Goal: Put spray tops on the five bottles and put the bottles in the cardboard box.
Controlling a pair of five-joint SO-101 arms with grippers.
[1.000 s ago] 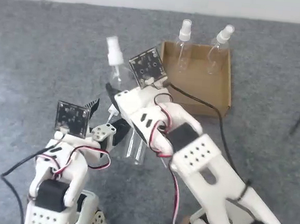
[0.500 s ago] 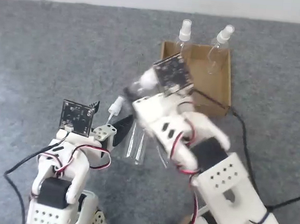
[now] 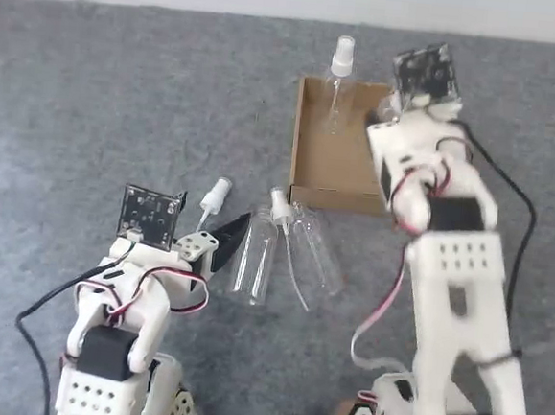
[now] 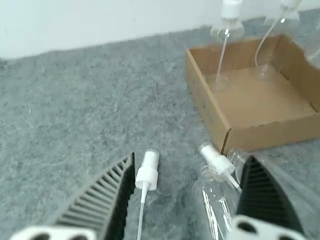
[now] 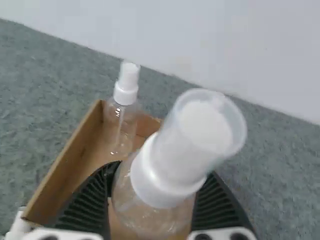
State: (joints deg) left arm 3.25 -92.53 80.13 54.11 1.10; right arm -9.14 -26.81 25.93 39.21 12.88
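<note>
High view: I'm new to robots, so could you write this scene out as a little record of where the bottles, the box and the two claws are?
cardboard box: open, at the far side
upright bottle: stands in the box, spray top on
right gripper: shut on held bottle, over the box
left gripper: open, low over the carpet
loose spray top: lies between its fingers
lying bottles: two, beside the box

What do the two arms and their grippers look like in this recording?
Both the left arm and right arm have white plastic shells with perforated panels, black servo blocks at the joints, and looping red, white and black wires. A dark square circuit board sits at each wrist. The left gripper and right gripper have black ribbed fingers.
</note>
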